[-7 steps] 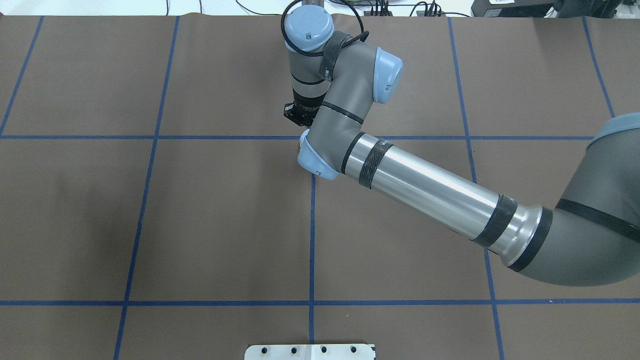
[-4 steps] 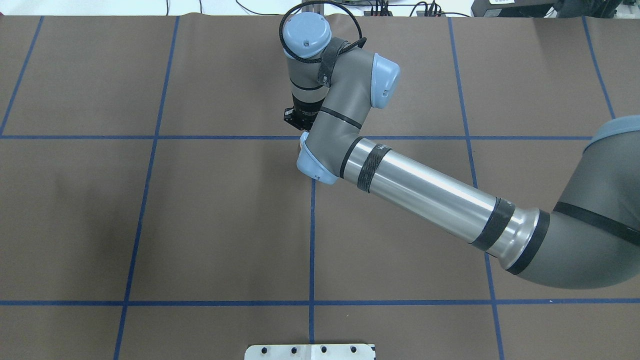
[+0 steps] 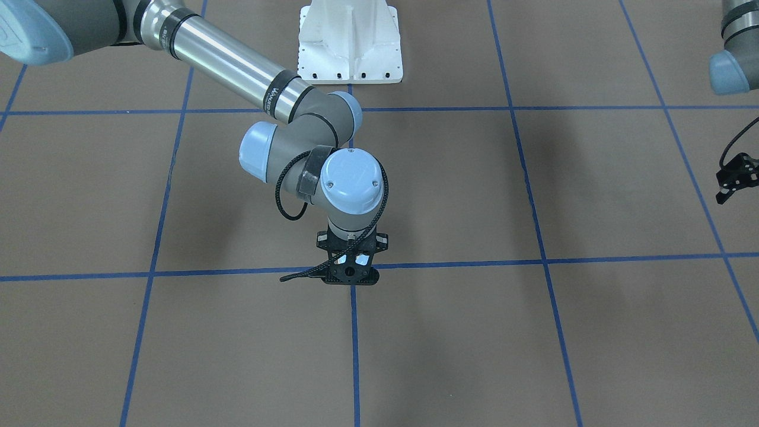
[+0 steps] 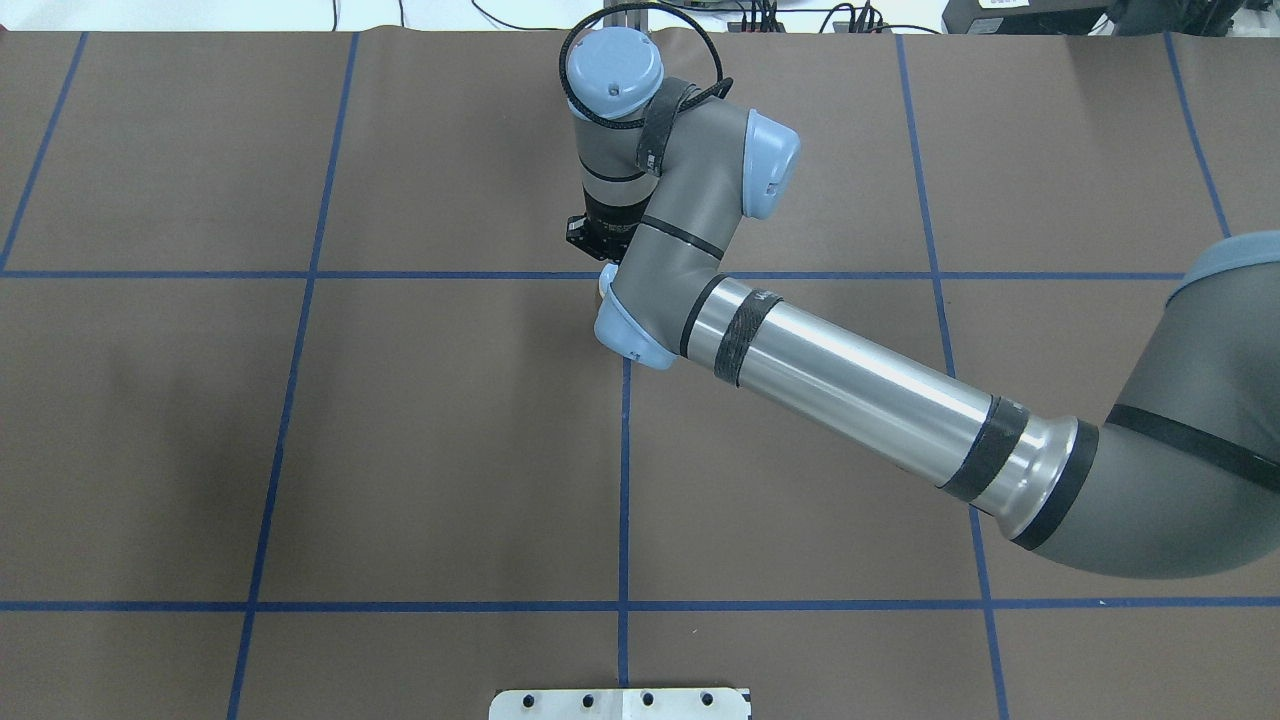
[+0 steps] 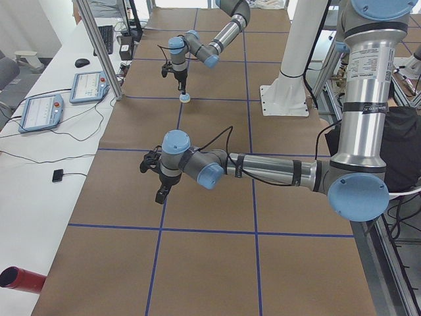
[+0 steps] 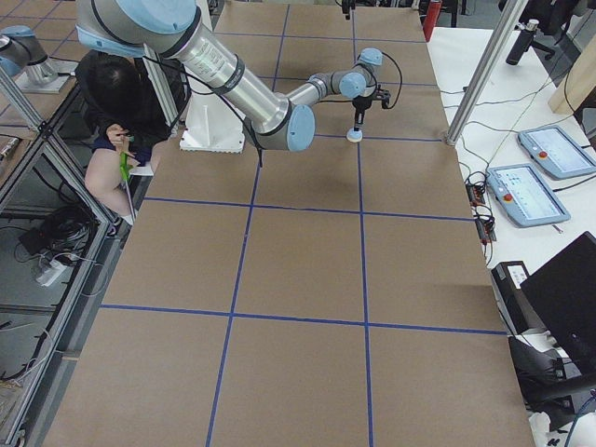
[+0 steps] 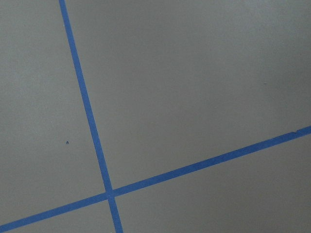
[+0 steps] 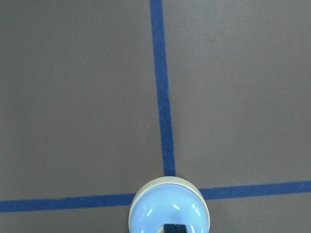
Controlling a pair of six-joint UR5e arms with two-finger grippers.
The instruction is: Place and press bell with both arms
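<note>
Right arm [image 4: 850,380] dipped slightly; its closed hand [image 3: 351,277] is right over the bell [image 8: 169,208].

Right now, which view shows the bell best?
Right wrist-mounted: the bell is close, dome and cream rim clear, on a tape crossing. Exterior left and right show it tiny under the right end effector; the right arm hides it overhead and front-facing.

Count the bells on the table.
1. The bell sits on a blue tape crossing, directly beneath the right arm, which hides it in the front view. No other shows.
</note>
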